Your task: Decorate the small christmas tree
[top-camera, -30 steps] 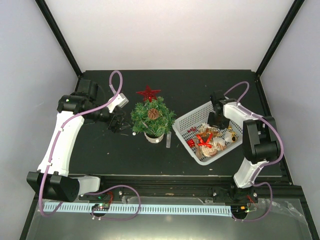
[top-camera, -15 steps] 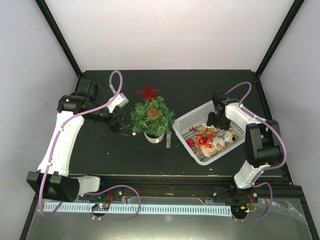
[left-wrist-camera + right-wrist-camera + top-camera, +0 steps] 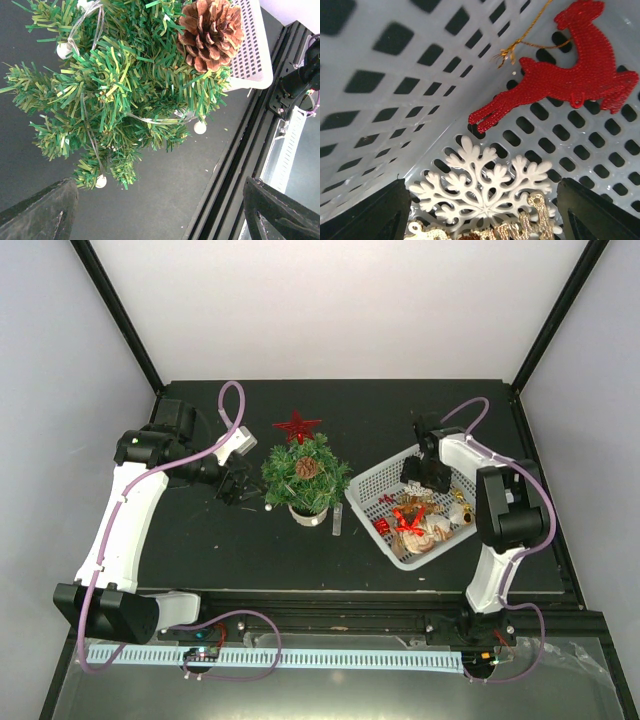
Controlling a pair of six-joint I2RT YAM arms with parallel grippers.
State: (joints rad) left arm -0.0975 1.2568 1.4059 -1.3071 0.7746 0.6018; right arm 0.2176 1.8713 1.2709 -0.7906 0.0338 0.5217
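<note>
From above, the tree (image 3: 306, 475) stands in the middle of the counter (image 3: 250, 550), with a pine cone (image 3: 307, 467) on it. A red star (image 3: 297, 426) shows just past its top. I cannot tell if it is on the tree or behind it. The left claw (image 3: 235, 487) hangs just beside the tree. The right claw (image 3: 415, 472) is down in the white basket (image 3: 372, 490), off to the tree's right.

The left wrist view looks right at the tree (image 3: 115, 90) and its pine cone (image 3: 210, 27). The left claw's fingers (image 3: 40, 210) are spread wide, with nothing in them.

The right wrist view shows the basket floor. A red reindeer (image 3: 570, 75) and a white snowflake (image 3: 485, 187) lie flat there. The right claw's fingers (image 3: 600, 215) are spread wide too, holding nothing, and the snowflake lies below and between them.

The step looks like picking an ornament. I think the right claw should go straight down over the snowflake, pinch its thin edge softly and lift slowly — flat things slip. The reindeer's gold loop (image 3: 530, 45) could catch too.
</note>
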